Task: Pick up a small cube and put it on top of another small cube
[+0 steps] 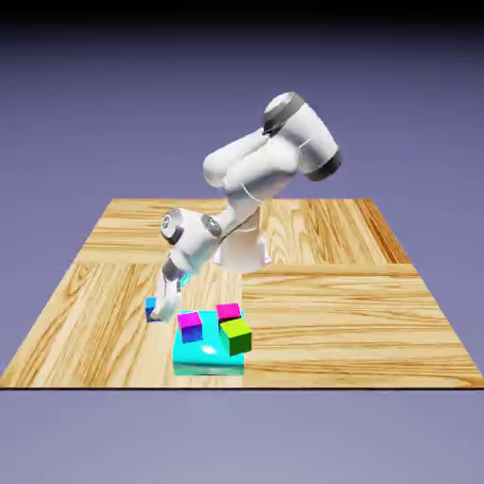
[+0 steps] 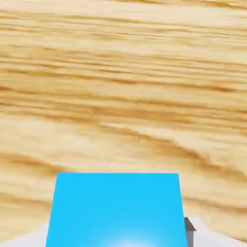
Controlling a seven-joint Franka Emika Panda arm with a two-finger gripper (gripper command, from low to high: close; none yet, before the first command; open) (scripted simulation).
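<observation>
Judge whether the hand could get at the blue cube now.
Yes, it seems so: the hand appears already closed on the blue cube, nothing visible blocking it.

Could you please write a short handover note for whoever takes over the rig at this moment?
Gripper: closed on the blue cube, which fills the space between the fingertips.
Blue cube: low at the table, on the exterior view's left of the cyan block.
Target, the cube with the pink-red top: at the back of the cyan block, with the magenta-topped cube and the green cube close by.
Done: blue cube gripped.
Left: lift it, carry it over, set it on the pink-red-topped cube, release.
</observation>
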